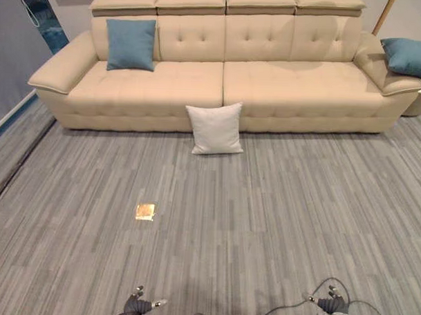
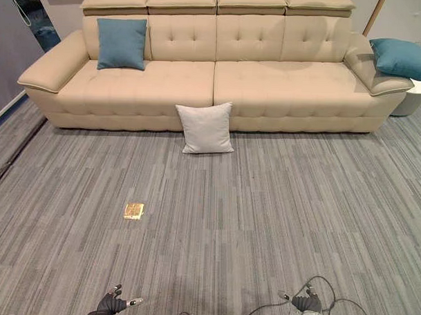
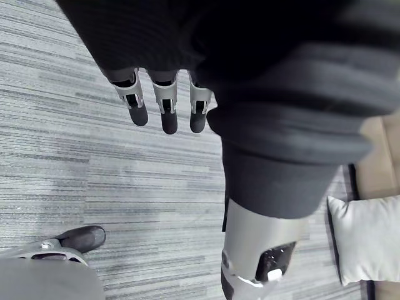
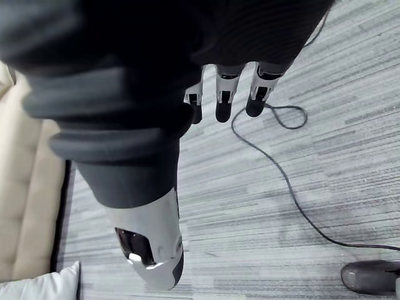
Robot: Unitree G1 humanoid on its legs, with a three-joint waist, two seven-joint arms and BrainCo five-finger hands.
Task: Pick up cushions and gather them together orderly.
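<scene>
Left hand (image 3: 164, 103): hangs low at the robot's side, fingers straight and a little apart, nothing in them.
Right hand (image 4: 225, 94): hangs the same way on the other side, fingers straight, empty.
White cushion (image 1: 214, 128): stands on the floor (image 1: 277, 215), leaning back against the front of the sofa (image 1: 289, 84) near its middle seam, well apart from both hands.
Left blue cushion (image 1: 131, 44): propped upright against the backrest at the left end of the seat.
Right blue cushion (image 1: 410, 56): lies on the right armrest, seemingly reaching past its outer edge.
Progress: likely the very start, since the three cushions are scattered and none is gathered.
Risk, reach: the white cushion sits low and far ahead, so bending for it from too far off could leave the fingers short or unsteady.
Risk, grip: soft fabric may slip from a shallow pinch at a corner and flop flat.
Risk, armrest: a careless nudge could tip the right blue cushion off the far side.
Risk, floor: a yellow patch (image 1: 145, 211) lies on the way, though I cannot tell what it is.
</scene>
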